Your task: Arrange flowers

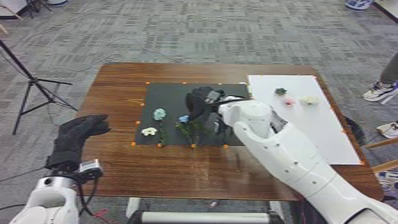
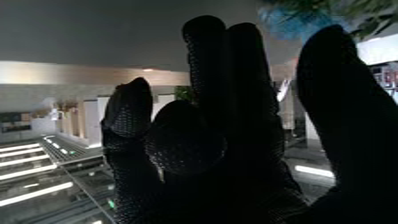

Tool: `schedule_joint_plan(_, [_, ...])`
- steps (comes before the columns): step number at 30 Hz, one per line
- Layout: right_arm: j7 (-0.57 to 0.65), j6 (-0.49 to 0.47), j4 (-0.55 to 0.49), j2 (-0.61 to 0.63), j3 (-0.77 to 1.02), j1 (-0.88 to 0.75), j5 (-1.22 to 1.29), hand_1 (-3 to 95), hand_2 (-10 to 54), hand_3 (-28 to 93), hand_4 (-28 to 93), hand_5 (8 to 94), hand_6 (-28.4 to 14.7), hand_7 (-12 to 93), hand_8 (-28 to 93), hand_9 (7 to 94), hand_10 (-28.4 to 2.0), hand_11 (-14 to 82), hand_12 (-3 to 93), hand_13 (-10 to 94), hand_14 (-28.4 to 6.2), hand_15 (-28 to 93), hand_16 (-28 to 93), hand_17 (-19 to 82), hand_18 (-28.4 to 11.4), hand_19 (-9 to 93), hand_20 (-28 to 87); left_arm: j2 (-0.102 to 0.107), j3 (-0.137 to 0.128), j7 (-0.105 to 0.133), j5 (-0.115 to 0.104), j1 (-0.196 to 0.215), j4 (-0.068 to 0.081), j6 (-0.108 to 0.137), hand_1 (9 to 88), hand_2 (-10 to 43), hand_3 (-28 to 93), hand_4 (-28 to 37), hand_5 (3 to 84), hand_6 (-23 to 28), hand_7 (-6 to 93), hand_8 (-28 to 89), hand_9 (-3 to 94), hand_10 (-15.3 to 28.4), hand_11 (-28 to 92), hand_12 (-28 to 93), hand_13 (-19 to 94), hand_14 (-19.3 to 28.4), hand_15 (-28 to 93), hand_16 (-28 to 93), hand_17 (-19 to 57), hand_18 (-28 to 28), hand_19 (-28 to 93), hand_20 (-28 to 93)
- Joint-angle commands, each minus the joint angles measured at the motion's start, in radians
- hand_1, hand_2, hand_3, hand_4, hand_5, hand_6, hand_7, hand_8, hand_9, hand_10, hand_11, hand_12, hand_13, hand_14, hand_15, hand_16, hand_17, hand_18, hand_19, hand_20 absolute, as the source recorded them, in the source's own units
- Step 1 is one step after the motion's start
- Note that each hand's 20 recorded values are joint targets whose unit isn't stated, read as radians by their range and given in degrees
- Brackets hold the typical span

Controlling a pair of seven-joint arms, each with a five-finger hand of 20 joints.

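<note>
In the head view my right hand (image 1: 199,102) is over the black mat (image 1: 166,95), beside a blue flower (image 1: 184,119). In the right wrist view some fingers of that hand (image 2: 240,105) stand straight, others bend inward, and a gap separates them from the thumb; a blue flower (image 2: 302,24) is beyond that gap. A pale blue flower (image 1: 159,114) and a white flower (image 1: 148,131) lie on the mat's left part, the pale blue one's stem toward the near edge. The mat's part under my right hand and forearm is hidden. My left hand (image 1: 82,129) is relaxed at the table's left edge.
On the white board (image 1: 311,130) at the right are a dark green flower (image 1: 281,91), a pink one (image 1: 290,101) and a cream one (image 1: 309,100). Small orange markers edge mat and board. A black tripod (image 1: 34,79) stands left of the brown table (image 1: 120,170).
</note>
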Motion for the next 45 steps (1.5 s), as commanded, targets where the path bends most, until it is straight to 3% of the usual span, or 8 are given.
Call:
schedule_joint_plan(1, [0.021,-0.022,-0.059,0.034,0.005,0.047,0.046,37.4,-9.5,66,-18,65.6,2.3,30,-1,76.1,-10.2,18.7,17.7,77,-8.0,81,29,37,-23.0,78,48,-0.014,0.000,-0.007,-0.001,0.022,-0.012,0.006,34.5,8.2,67,-22.5,55.4,1.9,24.2,-9,57.4,13.3,29,14,46,17.6,45,-2,5.3,14.3,26,25])
schedule_joint_plan(7, [0.059,-0.037,-0.152,0.105,0.044,0.052,0.123,35.2,-9.5,67,-18,64.8,2.6,29,-9,74.6,-10.6,18.5,17.5,76,-8.3,81,29,36,-23.3,78,48,-0.010,0.006,-0.008,-0.002,0.017,-0.010,0.003,34.5,8.1,67,-22.6,55.3,1.9,24.3,-9,57.4,13.3,29,14,46,17.6,45,-2,5.4,14.3,26,25])
schedule_joint_plan(14, [0.108,-0.029,-0.280,0.249,0.137,0.000,0.229,33.5,-9.5,68,-17,63.1,2.3,29,-14,72.1,-11.2,17.7,17.6,72,-9.1,74,27,33,-23.2,75,48,-0.012,-0.014,-0.002,-0.004,0.049,-0.020,0.008,34.6,8.2,67,-22.5,55.3,1.9,24.2,-9,57.5,13.1,29,14,46,17.5,45,-2,5.4,14.2,26,25])
schedule_joint_plan(17, [0.123,-0.044,-0.274,0.257,0.160,-0.007,0.268,33.1,-9.5,68,-17,62.7,2.2,28,-14,71.4,-11.4,17.4,17.6,72,-9.0,73,27,33,-23.3,75,48,-0.015,-0.015,-0.003,-0.007,0.047,-0.019,0.012,34.6,8.1,67,-22.4,55.4,1.9,24.2,-9,57.5,13.1,30,14,46,17.5,45,-2,5.4,14.3,26,25])
schedule_joint_plan(23, [0.103,-0.023,-0.275,0.298,0.189,-0.033,0.217,33.1,-9.5,67,-17,62.5,2.1,28,-14,71.1,-11.5,17.4,17.5,72,-8.9,72,27,33,-23.4,75,49,-0.008,0.010,-0.004,0.002,0.021,-0.009,-0.006,34.6,8.1,67,-22.4,55.4,1.9,24.1,-9,57.5,13.2,30,14,46,17.6,45,-2,5.4,14.3,26,25])
schedule_joint_plan(28, [0.106,0.045,-0.249,0.376,0.218,-0.079,0.134,33.7,-9.5,68,-17,62.1,2.2,28,-14,70.7,-11.2,17.4,17.5,71,-9.2,71,27,32,-23.3,74,48,-0.006,0.000,0.000,-0.002,0.029,-0.013,0.000,34.6,8.1,67,-22.4,55.4,1.8,24.3,-9,57.5,13.2,30,14,46,17.6,45,-2,5.4,14.3,26,25])
schedule_joint_plan(38, [0.158,0.123,-0.183,0.427,0.433,-0.246,0.132,28.3,-9.5,67,-22,51.4,0.0,28,-13,62.5,-11.6,17.1,17.7,67,-9.9,70,27,30,-23.4,72,49,-0.006,-0.016,0.000,-0.003,0.051,-0.019,0.006,34.7,7.9,67,-22.3,55.4,1.9,24.2,-9,57.5,13.2,29,14,46,17.5,45,-2,5.4,14.3,26,25])
schedule_joint_plan(45, [0.166,0.167,-0.138,0.411,0.461,-0.267,0.119,28.5,-9.5,67,-23,50.8,-0.4,28,-12,62.5,-12.0,17.3,17.7,67,-10.6,71,26,30,-23.7,72,49,-0.006,-0.004,0.007,-0.004,0.039,-0.016,0.004,34.7,7.9,67,-22.4,55.4,1.9,24.2,-9,57.4,13.2,29,14,46,17.5,45,-2,5.3,14.3,26,25])
